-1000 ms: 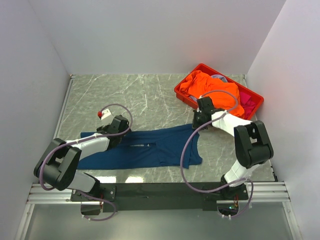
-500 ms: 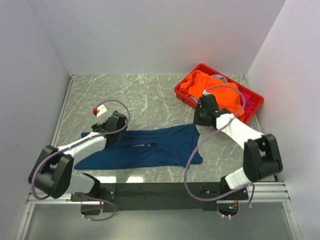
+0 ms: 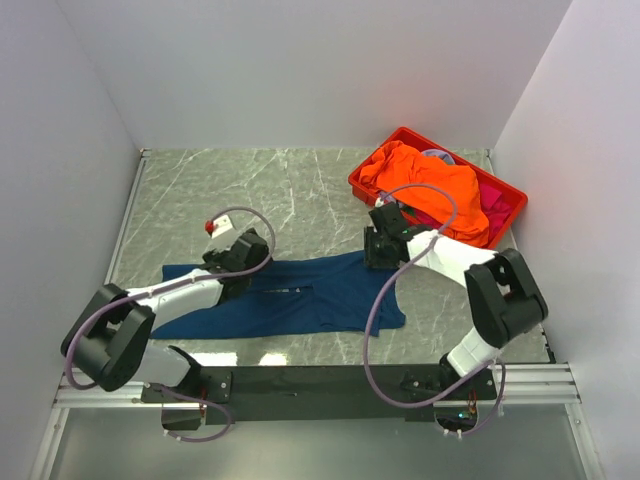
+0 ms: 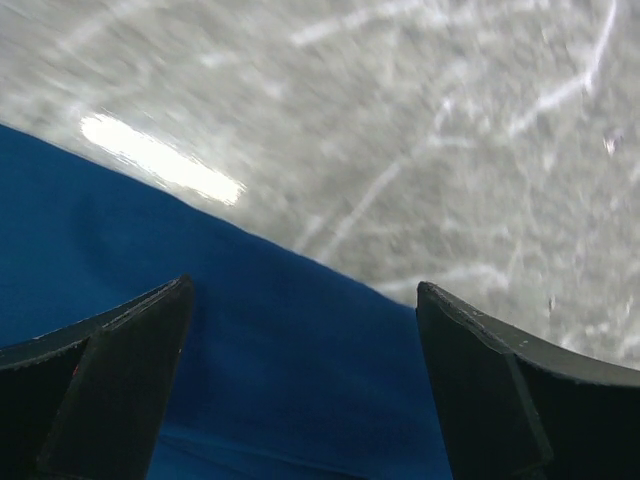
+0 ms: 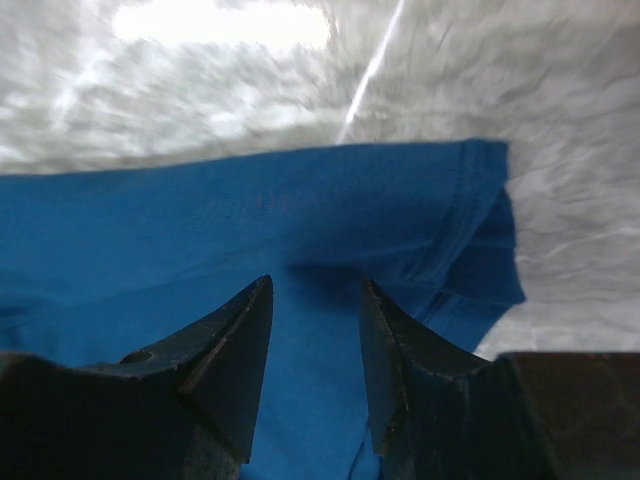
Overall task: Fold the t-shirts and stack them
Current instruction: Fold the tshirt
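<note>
Navy-blue t-shirt point(image 3: 290, 298) lies spread flat on the marble tabletop point(image 3: 300, 190), at 6 o'clock in the overhead view, long axis running 9 to 3 o'clock.

Left gripper point(image 3: 240, 268) sits over the shirt's far edge at about 10 o'clock. In the left wrist view the gripper point(image 4: 300, 380) has its jaws wide apart, with blue cloth showing between them and bare tabletop beyond.

Right gripper point(image 3: 377, 256) sits at the shirt's far corner, about 1 o'clock. In the right wrist view the gripper point(image 5: 315, 340) has its jaws narrow, with blue cloth in the gap and a stitched hem just beside it. Whether the cloth is pinched cannot be told.

Red crate point(image 3: 510, 205) stands at 2 o'clock, well apart from the navy shirt. It holds a heaped orange t-shirt point(image 3: 420, 185) and a magenta t-shirt point(image 3: 492, 205).
</note>
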Available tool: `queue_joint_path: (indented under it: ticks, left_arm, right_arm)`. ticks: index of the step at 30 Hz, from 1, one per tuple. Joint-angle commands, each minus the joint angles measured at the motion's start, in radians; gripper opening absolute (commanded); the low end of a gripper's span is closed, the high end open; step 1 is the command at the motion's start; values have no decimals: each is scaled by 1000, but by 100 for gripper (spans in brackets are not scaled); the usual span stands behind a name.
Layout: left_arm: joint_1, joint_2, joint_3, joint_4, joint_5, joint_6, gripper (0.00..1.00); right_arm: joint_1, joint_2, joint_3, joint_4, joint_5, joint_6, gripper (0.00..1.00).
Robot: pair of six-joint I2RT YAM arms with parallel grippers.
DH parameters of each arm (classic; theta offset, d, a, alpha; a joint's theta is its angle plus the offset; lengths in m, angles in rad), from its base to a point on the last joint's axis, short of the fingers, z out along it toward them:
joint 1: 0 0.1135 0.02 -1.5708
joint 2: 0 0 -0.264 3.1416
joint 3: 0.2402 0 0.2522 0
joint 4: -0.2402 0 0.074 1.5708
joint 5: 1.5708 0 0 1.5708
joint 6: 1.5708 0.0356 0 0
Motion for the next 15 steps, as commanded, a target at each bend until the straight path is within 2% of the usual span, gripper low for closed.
queue_joint_path:
  ticks: [1,7,15]
  left_arm:
    - [-19,27,-19,70,52,-27,99]
    - [-19,46,-54,40,49,-84,99]
    - [-19,-42,-137,8,65,-152,99]
  right_arm:
    - [11,41,36,23,-15,15,47]
    - [11,173,131,-7,-18,-1,47]
    - [11,351,335,-82,-28,-44,47]
